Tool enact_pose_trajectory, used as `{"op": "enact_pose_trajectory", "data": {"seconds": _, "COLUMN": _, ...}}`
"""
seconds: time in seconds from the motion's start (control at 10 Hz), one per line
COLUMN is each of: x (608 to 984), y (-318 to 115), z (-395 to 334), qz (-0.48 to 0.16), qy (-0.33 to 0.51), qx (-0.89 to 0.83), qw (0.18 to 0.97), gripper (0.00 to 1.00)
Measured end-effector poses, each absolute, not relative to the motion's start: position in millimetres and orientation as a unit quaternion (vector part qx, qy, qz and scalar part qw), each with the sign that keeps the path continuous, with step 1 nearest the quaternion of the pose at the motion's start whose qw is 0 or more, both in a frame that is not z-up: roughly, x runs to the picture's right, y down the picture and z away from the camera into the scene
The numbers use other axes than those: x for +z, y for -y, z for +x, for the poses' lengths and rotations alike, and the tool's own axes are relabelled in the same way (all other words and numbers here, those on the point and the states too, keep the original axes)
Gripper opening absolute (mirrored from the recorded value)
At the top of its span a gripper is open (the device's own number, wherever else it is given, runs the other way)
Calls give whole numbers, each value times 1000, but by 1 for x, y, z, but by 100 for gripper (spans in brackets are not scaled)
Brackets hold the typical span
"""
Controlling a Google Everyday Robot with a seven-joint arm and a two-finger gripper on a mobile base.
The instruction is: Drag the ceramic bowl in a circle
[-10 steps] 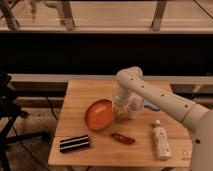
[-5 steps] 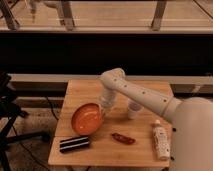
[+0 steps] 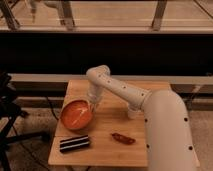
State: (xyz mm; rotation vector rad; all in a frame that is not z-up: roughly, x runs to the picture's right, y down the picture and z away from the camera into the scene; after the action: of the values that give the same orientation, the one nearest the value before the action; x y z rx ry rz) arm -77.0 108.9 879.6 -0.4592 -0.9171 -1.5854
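Note:
The ceramic bowl [image 3: 76,115] is shallow, round, glossy orange, and is held tilted over the wooden table [image 3: 107,147] near its left edge. My gripper [image 3: 92,106] points down at the bowl's right rim, at the end of the white arm [image 3: 120,90] that reaches in from the lower right. Whether it touches the rim or the inside of the bowl is not clear.
A small white cup [image 3: 131,113] stands right of the bowl, partly behind the arm. A red elongated object [image 3: 123,138] lies at the front middle. A black flat packet [image 3: 74,144] lies at the front left, just below the bowl. A dark stand [image 3: 7,105] is left of the table.
The bowl has been carried left over the table, from next to the cup to near the left edge. The gripper and arm have swung left with it.

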Motion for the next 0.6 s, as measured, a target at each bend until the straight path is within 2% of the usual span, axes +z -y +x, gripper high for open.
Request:
{"op": "enact_pose_trajectory", "data": {"seconds": 0.2, "x": 903, "y": -91, "z": -60, "qz": -210, "qy": 382, "qx": -632, "qw": 641, "gripper": 2}}
{"op": "enact_pose_trajectory", "data": {"seconds": 0.4, "x": 911, "y": -86, "z": -34, "qz": -221, "qy": 367, "qx": -596, "qw": 679, "gripper": 2}}
{"op": "enact_pose_trajectory", "data": {"seconds": 0.6, "x": 912, "y": -82, "z": 23, "qz": -233, "qy": 331, "qx": -545, "qw": 735, "gripper": 2}}
